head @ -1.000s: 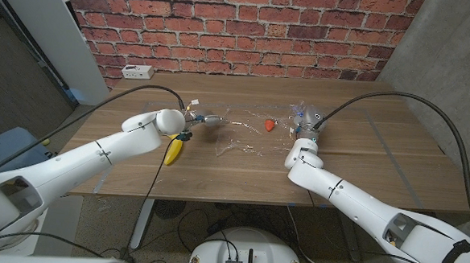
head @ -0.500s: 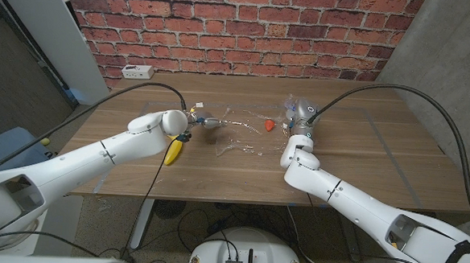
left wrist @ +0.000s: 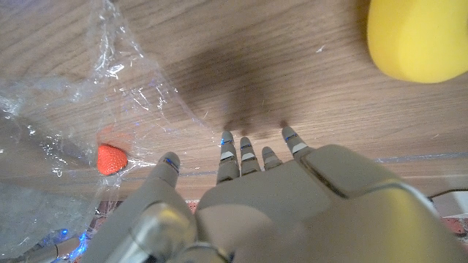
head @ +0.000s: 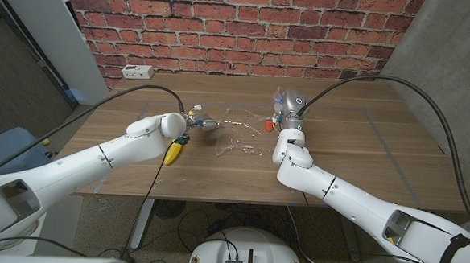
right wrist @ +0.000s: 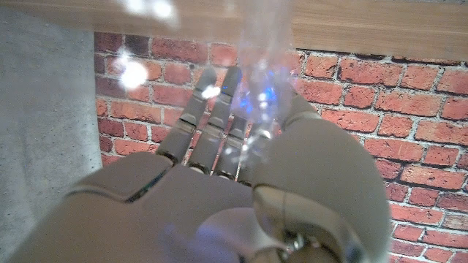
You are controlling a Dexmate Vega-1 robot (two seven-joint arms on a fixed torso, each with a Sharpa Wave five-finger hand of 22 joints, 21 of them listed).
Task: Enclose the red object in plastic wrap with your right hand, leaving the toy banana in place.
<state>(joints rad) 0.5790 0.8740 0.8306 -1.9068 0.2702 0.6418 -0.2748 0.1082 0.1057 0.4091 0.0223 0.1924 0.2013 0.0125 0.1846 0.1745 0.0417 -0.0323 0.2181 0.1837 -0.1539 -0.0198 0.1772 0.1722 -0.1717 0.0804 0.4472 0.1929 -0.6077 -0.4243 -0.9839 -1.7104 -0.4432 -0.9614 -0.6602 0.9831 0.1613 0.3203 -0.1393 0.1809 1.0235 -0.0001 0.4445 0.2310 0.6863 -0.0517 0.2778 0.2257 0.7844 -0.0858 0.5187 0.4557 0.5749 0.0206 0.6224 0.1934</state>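
Fingers of the right hand (right wrist: 241, 146) pinch a bunched edge of the plastic wrap (head: 239, 136), a thin, limp, clingy film best held by its edge, just above the small, light red object (head: 267, 127), while the left hand (left wrist: 241, 197) hovers with spread fingers beside the toy banana (head: 173, 151).

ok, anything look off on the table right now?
Only the plastic wrap: it lies crumpled and bunched, not flat, with one end lifted in the right hand. The red object sits on it uncovered. The toy banana looks undisturbed.
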